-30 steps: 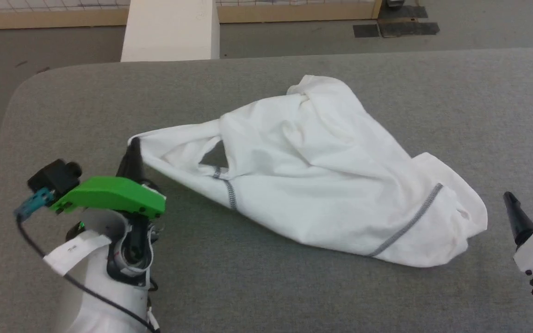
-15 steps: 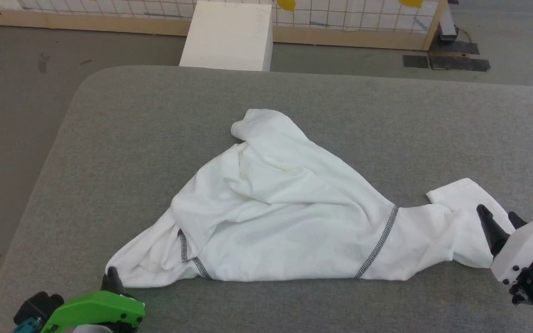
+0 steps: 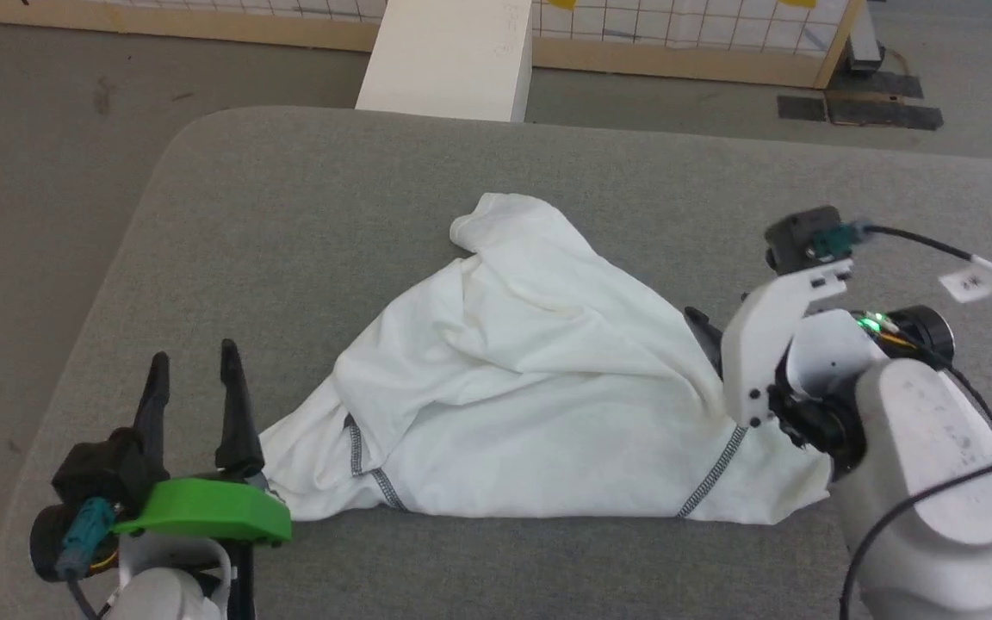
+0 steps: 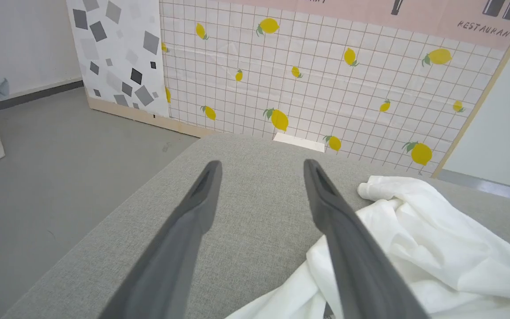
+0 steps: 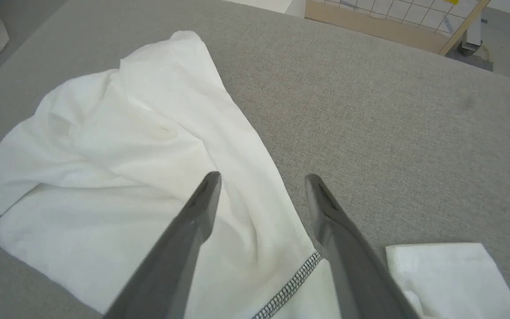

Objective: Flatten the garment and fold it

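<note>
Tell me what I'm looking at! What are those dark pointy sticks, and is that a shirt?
It's a robot with two arms. One picture looks down from its head; the other two come from cameras on its wrists. The dark sticks are fingers: each pair makes an end effector. The left end effector and right end effector are both open, holding nothing. Yes, a crumpled white T-shirt lies on the grey padded table. The robot should flatten and fold it.

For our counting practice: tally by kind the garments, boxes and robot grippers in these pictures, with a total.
White thin-fabric short-sleeved T-shirt: 1
White rigid rectangular box: 1
Dark two-fingered grippers, left gripper and right gripper, both open: 2
Total: 4
</note>
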Tool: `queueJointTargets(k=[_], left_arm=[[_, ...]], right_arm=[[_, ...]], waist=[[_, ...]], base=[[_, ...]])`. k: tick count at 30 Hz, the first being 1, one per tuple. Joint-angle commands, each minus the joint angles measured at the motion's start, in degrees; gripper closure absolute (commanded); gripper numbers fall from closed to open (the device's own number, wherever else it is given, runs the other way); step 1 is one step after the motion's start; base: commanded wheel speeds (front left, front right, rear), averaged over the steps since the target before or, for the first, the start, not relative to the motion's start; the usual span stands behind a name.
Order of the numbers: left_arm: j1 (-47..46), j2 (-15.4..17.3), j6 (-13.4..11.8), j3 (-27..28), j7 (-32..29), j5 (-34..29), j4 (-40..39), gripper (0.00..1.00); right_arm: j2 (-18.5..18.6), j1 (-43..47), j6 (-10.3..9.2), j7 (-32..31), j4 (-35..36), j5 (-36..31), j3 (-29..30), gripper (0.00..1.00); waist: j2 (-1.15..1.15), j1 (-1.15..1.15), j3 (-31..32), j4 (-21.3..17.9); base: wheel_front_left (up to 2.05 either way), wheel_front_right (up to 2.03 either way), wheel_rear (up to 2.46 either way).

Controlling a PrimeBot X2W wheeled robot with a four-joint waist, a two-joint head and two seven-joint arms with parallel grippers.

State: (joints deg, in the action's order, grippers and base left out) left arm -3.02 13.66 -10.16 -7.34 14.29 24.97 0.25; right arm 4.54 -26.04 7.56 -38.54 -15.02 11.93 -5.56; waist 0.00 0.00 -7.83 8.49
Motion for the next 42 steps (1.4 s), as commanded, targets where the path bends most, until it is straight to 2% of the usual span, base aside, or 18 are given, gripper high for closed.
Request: queueJointTargets(k=[1, 5, 11, 17, 18, 19, 24, 29, 35, 36, 39, 40, 41, 42], left_arm=[[-1.1, 0.2, 0.0, -0.9, 0.4, -1.6, 0.3, 0.00], [-2.4, -1.2, 0.2, -2.4, 0.6, -3.3, 0.9, 0.00], [-3.6, -3.5, 0.7, -2.4, 0.7, -3.5, 1.9, 0.00], [-4.4, -5.7, 1.8, -1.5, 0.7, -4.4, 1.7, 0.00], [-4.5, -6.0, 2.0, -1.4, 0.7, -4.6, 1.8, 0.00], [-4.5, -6.2, 2.2, -1.2, 0.7, -4.7, 1.9, 0.00], [-4.9, -7.4, 3.4, -0.7, 0.7, -5.1, 2.3, 0.00], [-5.5, -8.3, 4.3, -0.6, 0.7, -5.8, 2.4, 0.00], [-6.0, -8.9, 5.8, 0.0, 0.7, -6.2, 2.9, 0.00], [-5.9, -9.0, 6.0, 0.1, 0.7, -6.3, 3.1, 0.00], [-5.6, -9.4, 6.3, 0.3, 0.7, -6.5, 3.4, 0.00], [-5.5, -9.5, 6.4, 0.5, 0.7, -6.5, 3.5, 0.00], [-5.4, -9.5, 6.5, 0.6, 0.7, -6.5, 3.6, 0.00], [-5.2, -9.6, 6.5, 0.7, 0.7, -6.6, 3.8, 0.00]], right_arm=[[0.3, -2.8, -0.08, -0.8, -2.9, -2.7, -1.2, 0.00], [0.4, -9.2, -0.08, -1.9, -11.7, -9.1, -3.8, 0.00], [0.9, -14.5, -0.08, -1.4, -20.8, -14.3, -7.7, 0.00], [1.0, -15.6, -0.08, -2.7, -27.4, -12.3, -11.8, 0.00], [1.1, -15.9, -0.08, -3.4, -28.0, -11.4, -12.2, 0.80], [1.3, -16.3, -0.08, -3.5, -28.1, -10.7, -12.3, 1.00], [3.5, -19.7, -0.08, -1.6, -27.6, -8.0, -9.1, 1.00], [6.8, -24.5, -0.08, 2.0, -27.1, -10.2, 0.4, 1.00], [10.2, -29.1, -0.08, 5.9, -25.8, -19.0, 16.5, 1.00], [10.4, -29.6, -0.08, 6.6, -25.0, -21.7, 20.4, 1.00], [9.9, -29.5, -0.08, 6.0, -24.0, -27.3, 27.0, 1.00], [8.8, -29.2, -0.08, 5.6, -23.8, -28.6, 28.7, 0.78], [7.9, -29.0, -0.08, 5.6, -23.6, -29.3, 29.6, 0.00], [6.8, -28.7, -0.08, 6.1, -23.4, -29.5, 30.6, 0.00]], waist=[[0.00, 0.00, -1.7, 1.5], [0.00, 0.00, -4.0, 3.8], [0.00, 0.00, -7.3, 6.2], [0.00, 0.00, -8.5, 6.6], [0.00, 0.00, -8.5, 6.5], [0.00, 0.00, -8.6, 6.4], [0.00, 0.00, -8.7, 5.9], [0.00, 0.00, -9.1, 6.5], [0.00, 0.00, -10.0, 7.9], [0.00, 0.00, -10.2, 8.2], [0.00, 0.00, -10.4, 8.5], [0.00, 0.00, -10.3, 8.4], [0.00, 0.00, -10.2, 8.4], [0.00, 0.00, -9.9, 8.2]], base=[[0.00, 0.00, 0.00], [0.00, 0.00, 0.00], [0.00, 0.00, 0.00], [0.00, 0.00, 0.00], [0.00, 0.00, 0.00], [0.00, 0.00, 0.00], [0.00, 0.00, 0.00], [0.00, 0.00, 0.00], [0.00, 0.00, 0.00], [0.00, 0.00, 0.00], [0.00, 0.00, 0.00], [0.00, 0.00, 0.00], [0.00, 0.00, 0.00], [0.00, 0.00, 0.00]])
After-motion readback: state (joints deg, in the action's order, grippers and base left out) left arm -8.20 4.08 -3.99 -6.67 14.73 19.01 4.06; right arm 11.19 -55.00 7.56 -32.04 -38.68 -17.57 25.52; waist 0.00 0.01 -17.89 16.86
